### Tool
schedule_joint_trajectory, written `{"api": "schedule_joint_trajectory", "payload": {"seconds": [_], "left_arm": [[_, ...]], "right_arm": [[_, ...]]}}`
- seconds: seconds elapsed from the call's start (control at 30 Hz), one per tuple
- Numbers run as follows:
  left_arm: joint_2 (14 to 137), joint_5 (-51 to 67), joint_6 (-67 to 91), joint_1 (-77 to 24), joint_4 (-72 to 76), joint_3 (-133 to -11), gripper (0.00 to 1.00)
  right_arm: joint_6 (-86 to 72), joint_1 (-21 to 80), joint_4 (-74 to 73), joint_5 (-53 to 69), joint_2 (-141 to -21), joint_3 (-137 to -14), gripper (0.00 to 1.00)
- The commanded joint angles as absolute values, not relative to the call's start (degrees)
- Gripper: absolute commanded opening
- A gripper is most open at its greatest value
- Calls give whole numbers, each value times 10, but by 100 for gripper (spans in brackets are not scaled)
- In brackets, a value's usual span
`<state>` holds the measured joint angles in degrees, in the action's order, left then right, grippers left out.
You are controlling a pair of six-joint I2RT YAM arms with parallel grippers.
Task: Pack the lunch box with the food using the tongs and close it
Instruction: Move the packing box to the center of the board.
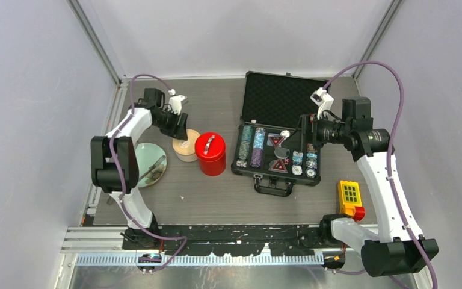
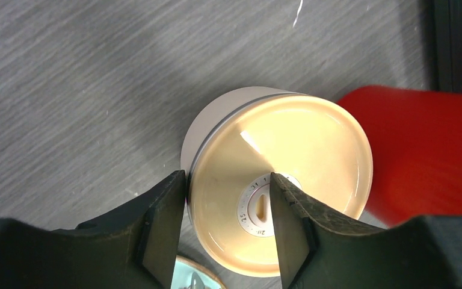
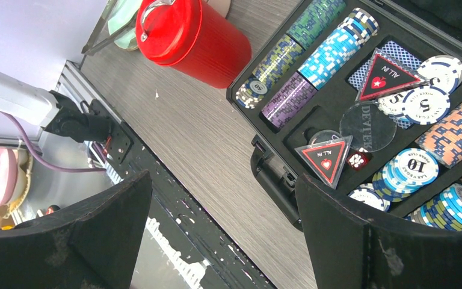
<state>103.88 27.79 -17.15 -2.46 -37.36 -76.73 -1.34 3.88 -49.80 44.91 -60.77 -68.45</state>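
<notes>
Left jaws, half-open, straddle the lunch box lid's (image 2: 304,144) near rim, contact unclear; right jaws gape wide, empty; plate (image 1: 154,152) partly hidden.

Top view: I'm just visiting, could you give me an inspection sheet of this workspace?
Surface: grey wood-grain table, one white speck.
Job's things: lunch box lidded; tongs lie on the pale green plate.
Clutter: red canister, open poker chip case, yellow button box.
Grippers: left gripper straddles the edge of the lid, grip unclear; right gripper open above the case.
Cables: purple cables loop along both arms.
Surroundings: plain grey walls, metal frame posts.
</notes>
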Motion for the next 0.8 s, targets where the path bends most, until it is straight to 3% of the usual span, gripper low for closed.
{"api": "schedule_joint_trajectory", "payload": {"seconds": [0.0, 0.43, 0.67, 0.77], "left_arm": [[999, 261, -237, -15, -420, -729, 53], [916, 262, -257, -15, -446, -651, 56], [881, 253, -218, -13, -476, -699, 76], [874, 254, -205, -4, -513, -755, 99]], "right_arm": [[-8, 35, -492, 455, -592, -691, 93], [-4, 35, -491, 455, -596, -686, 93], [-3, 35, -492, 441, -607, -688, 93], [-3, 35, -498, 406, -610, -705, 93]]}}
